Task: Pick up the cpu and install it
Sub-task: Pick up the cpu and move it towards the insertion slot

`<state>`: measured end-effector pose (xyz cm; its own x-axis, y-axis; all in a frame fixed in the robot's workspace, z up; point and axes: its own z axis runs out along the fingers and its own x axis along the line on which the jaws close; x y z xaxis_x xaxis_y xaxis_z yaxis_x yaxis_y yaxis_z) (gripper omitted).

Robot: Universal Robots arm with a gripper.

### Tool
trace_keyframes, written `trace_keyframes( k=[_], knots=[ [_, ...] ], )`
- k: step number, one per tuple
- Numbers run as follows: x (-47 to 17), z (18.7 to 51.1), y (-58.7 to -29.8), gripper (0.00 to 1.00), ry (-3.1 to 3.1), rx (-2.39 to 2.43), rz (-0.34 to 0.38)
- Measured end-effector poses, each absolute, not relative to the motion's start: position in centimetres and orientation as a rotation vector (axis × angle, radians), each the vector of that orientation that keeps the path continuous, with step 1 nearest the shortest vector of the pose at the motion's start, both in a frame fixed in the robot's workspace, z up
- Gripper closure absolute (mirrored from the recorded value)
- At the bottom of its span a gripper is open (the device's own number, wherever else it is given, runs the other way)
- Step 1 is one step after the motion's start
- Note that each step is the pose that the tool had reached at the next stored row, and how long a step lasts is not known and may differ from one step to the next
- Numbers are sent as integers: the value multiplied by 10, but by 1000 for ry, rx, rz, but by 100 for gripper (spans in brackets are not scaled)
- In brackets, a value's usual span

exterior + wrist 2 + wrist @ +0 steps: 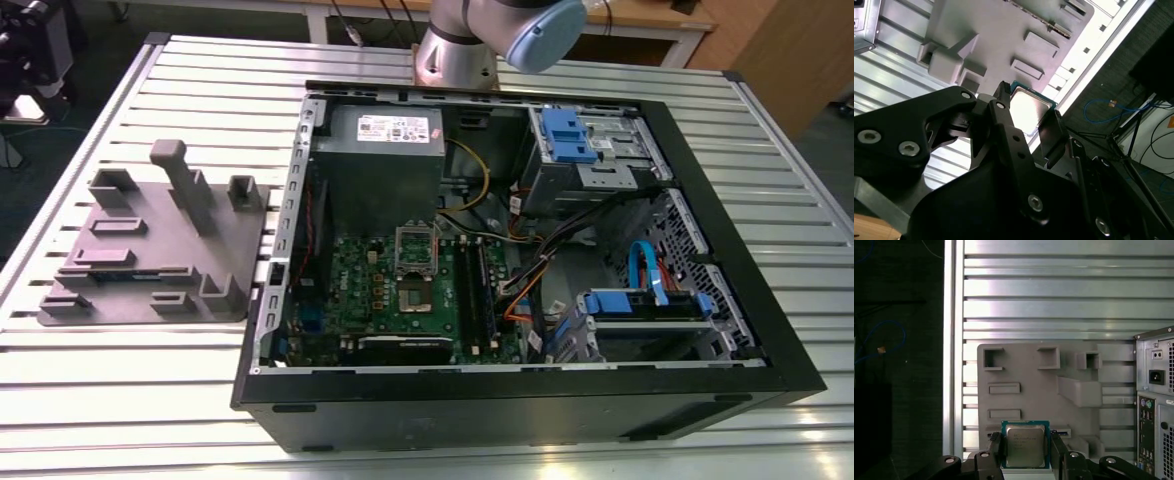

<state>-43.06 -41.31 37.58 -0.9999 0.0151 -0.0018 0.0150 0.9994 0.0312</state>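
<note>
In both wrist views the cpu [1025, 444] [1030, 109], a small square chip with a silvery metal top and a thin green rim, sits between my gripper's [1026, 454] [1027, 124] two black fingers [995, 450]. The fingers press against its two opposite edges, so the gripper is shut on it. The chip hangs well above the grey moulded fixture [1054, 385] [1004, 35] on the slatted table. In the exterior view, the open computer case [747, 340] shows the green motherboard [360, 280] with its silver socket frame [416, 243] standing open.
The grey fixture [147, 250] lies on the slatted metal table [160, 400] at the exterior view's left of the case. The case's rear panel [1156, 400] borders the fixture. Cables, blue drive bays [574, 135] and a memory stick [477, 290] crowd the inside. My arm [494, 35] rises behind the case.
</note>
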Motion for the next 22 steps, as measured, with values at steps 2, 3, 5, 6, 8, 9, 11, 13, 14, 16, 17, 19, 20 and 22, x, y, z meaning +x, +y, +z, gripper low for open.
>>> trace_keyframes(
  k=[2,3,5,6,8,9,11,13,14,16,17,19,20,22],
  knots=[
    [-430,376,-413,53,3139,24,49],
    [-430,376,-413,53,3139,24,49],
    [-429,376,-413,53,3139,24,49],
    [-429,376,-413,53,3139,24,49],
    [-428,376,-413,53,3139,24,49],
    [-428,376,-413,53,3139,24,49],
    [-427,376,-413,53,3139,24,49],
    [-426,376,-413,53,3139,24,49],
    [-426,376,-413,53,3139,24,49],
    [-425,376,-413,53,3139,24,49],
    [-425,376,-413,53,3139,24,49],
    [-424,376,-413,53,3139,24,49],
    [-424,376,-413,53,3139,24,49],
    [-423,376,-413,53,3139,24,49]
  ],
)
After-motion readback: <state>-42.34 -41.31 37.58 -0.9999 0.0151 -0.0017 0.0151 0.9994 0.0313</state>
